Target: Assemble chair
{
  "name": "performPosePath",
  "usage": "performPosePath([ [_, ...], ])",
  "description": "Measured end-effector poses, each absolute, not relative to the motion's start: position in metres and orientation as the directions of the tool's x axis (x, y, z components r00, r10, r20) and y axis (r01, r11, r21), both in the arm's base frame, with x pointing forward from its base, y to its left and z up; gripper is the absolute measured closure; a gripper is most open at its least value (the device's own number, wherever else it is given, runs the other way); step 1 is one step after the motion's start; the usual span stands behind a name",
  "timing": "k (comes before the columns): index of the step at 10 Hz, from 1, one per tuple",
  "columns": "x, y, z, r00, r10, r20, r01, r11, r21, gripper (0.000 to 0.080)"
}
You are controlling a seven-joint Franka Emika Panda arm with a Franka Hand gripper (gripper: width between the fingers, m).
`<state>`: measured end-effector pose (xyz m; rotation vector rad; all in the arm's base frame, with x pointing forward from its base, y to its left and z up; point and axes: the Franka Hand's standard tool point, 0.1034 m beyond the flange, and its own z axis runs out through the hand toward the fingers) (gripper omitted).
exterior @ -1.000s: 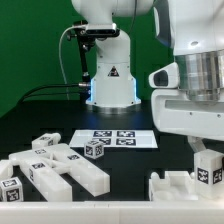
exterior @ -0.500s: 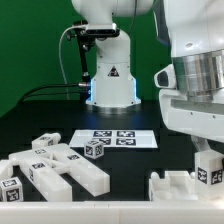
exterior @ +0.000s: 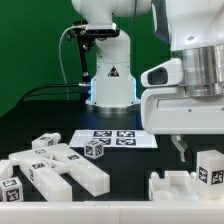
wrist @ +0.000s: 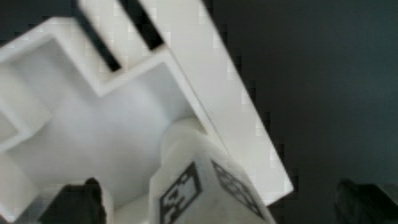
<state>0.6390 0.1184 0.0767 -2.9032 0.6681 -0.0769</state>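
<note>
A small white chair block [exterior: 208,168] with a black-and-white tag stands upright on a larger white chair part with raised walls [exterior: 176,186], at the exterior view's lower right. My gripper [exterior: 200,148] hovers just above the block, and one dark finger [exterior: 179,146] hangs to its left. In the wrist view the tagged block [wrist: 210,180] rises between my two dark fingertips [wrist: 79,203]. There are gaps on both sides, so the gripper [wrist: 224,204] is open and holds nothing. The walled white part [wrist: 107,100] lies beneath.
Several loose white chair parts [exterior: 58,166] lie in a heap at the exterior view's lower left, with a small tagged cube [exterior: 94,149] beside them. The marker board [exterior: 116,139] lies flat mid-table. The arm's base [exterior: 110,78] stands behind it.
The jaws have spread open and let go of the tagged block. The hand has stayed in about the same place. The block stays standing on the walled part.
</note>
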Motion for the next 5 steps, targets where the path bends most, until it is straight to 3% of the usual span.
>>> performPosePath([
  [2, 0.6401, 0.1168, 0.0768, 0.956, -0.291, 0.044, -0.281, -0.947, -0.154, 0.0151],
  [4, 0.6454, 0.1191, 0.0805, 0.995, 0.01, 0.099, 0.018, -0.997, -0.081, 0.015],
  [5, 0.6451, 0.1197, 0.0801, 0.995, -0.022, 0.096, -0.013, -0.996, -0.088, 0.015],
])
